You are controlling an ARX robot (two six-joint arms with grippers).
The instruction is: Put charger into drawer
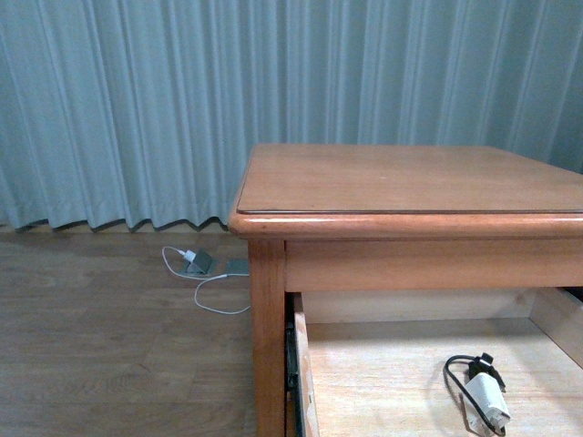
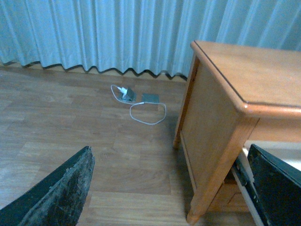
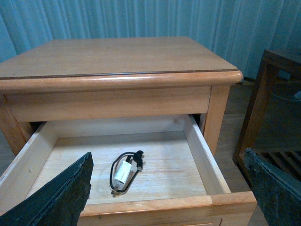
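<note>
The charger [image 3: 123, 172], judged light and rigid with a limp cable and best gripped across its white block, is found lying inside the open drawer [image 3: 201, 153]; left end effector [image 2: 170, 155] and right end effector [image 3: 168, 160] are spread wide, empty.

Drawer [image 3: 175, 165] in front, R-wrist cams

My left gripper [image 2: 169, 150] has two broad, wedge-shaped black fingers [image 2: 61, 193]. One face is scuffed and mottled grey-brown, rough like worn rubber. The other is smoother, dark and straight-edged. My right gripper [image 3: 168, 154] has the same black tapering fingers [image 3: 59, 195], their faces dull, grainy and flecked with grey wear.
</note>
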